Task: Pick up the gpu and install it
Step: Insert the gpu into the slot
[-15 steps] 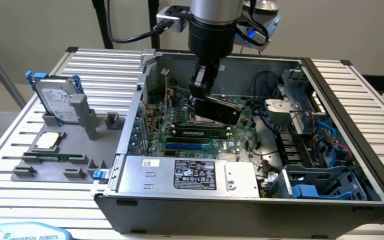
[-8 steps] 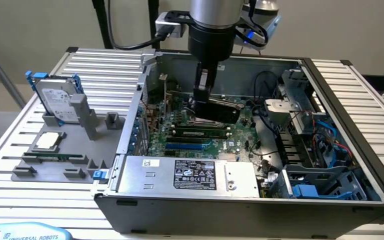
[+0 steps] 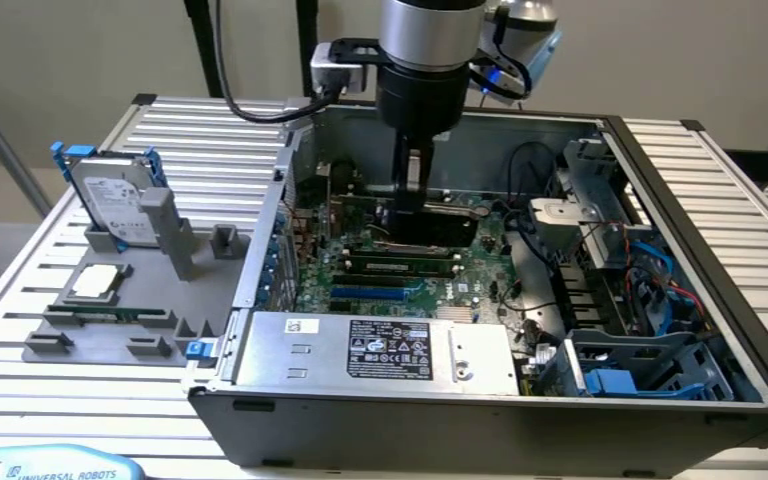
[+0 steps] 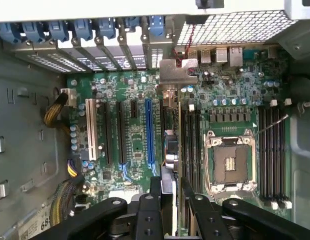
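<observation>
Inside the open computer case [image 3: 699, 262], the robot arm's [image 3: 424, 50] jaws are clamping the gpu [image 4: 173, 125], holding it edge-down over the green motherboard [image 4: 130, 150] just beside the blue slot [image 4: 149, 130], with its silver bracket [image 4: 176, 75] close to the rear wall. The pickup is looking done; the seating appears unfinished. A hard drive [image 3: 111, 195] is standing in a grey holder [image 3: 91, 340] on the slatted metal surface [image 3: 744, 180], with a pale wall showing behind.

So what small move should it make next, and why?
Probably a slight sideways nudge toward the blue slot before going down. The gripper holds the gpu edge-on above the board. In the wrist view the card's edge seems to run alongside that slot rather than over it, though the viewing angle may exaggerate this.
</observation>
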`<state>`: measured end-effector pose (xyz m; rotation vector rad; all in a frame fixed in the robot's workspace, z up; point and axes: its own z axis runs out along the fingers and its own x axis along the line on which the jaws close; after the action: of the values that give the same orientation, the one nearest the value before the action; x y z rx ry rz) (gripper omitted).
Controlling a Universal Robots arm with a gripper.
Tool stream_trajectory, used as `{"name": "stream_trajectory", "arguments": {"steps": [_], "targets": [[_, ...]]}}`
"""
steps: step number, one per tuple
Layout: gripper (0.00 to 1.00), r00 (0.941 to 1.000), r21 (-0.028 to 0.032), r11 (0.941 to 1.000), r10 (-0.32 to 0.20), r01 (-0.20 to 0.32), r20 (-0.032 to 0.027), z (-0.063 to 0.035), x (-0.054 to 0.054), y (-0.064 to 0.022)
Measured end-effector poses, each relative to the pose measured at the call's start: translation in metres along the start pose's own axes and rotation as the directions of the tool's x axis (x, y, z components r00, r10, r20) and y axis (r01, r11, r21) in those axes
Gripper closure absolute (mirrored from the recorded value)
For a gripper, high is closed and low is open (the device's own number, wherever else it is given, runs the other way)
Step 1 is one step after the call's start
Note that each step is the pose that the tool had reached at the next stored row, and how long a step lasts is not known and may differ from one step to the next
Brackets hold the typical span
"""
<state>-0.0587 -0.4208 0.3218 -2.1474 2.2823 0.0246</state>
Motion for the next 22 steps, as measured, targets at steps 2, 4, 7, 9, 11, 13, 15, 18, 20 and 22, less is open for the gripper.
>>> {"name": "stream_trajectory", "arguments": {"steps": [2, 4, 7, 9, 11, 13, 15, 18, 20, 22], "targets": [[0.73, 0.9998, -0.0003, 0.9998, -0.019, 0.019, -0.0001, 0.0028, 0.000, 0.0005], [0.73, 0.9997, -0.0004, 0.9997, -0.026, 0.026, 0.0000, 0.0054, 0.001, 0.0028], [0.73, 0.9996, -0.0005, 0.9996, -0.028, 0.028, -0.0003, 0.0086, 0.004, 0.0085], [0.73, 0.9996, -0.0005, 0.9996, -0.028, 0.028, -0.0003, 0.0103, 0.007, 0.0125], [0.73, 0.9996, -0.0003, 0.9996, -0.028, 0.028, -0.0001, 0.0120, 0.012, 0.0165], [0.73, 0.9996, 0.0000, 0.9996, -0.028, 0.028, -0.0001, 0.0136, 0.017, 0.0202], [0.73, 0.9996, 0.0010, 0.9996, -0.028, 0.028, -0.0002, 0.0160, 0.021, 0.0230], [0.73, 0.9996, 0.0046, 0.9996, -0.028, 0.028, 0.0002, 0.0213, 0.024, 0.0276], [0.73, 0.9996, 0.0073, 0.9996, -0.028, 0.028, 0.0001, 0.0248, 0.025, 0.0304], [0.73, 0.9996, 0.0097, 0.9996, -0.028, 0.028, 0.0003, 0.0279, 0.026, 0.0317]]}}
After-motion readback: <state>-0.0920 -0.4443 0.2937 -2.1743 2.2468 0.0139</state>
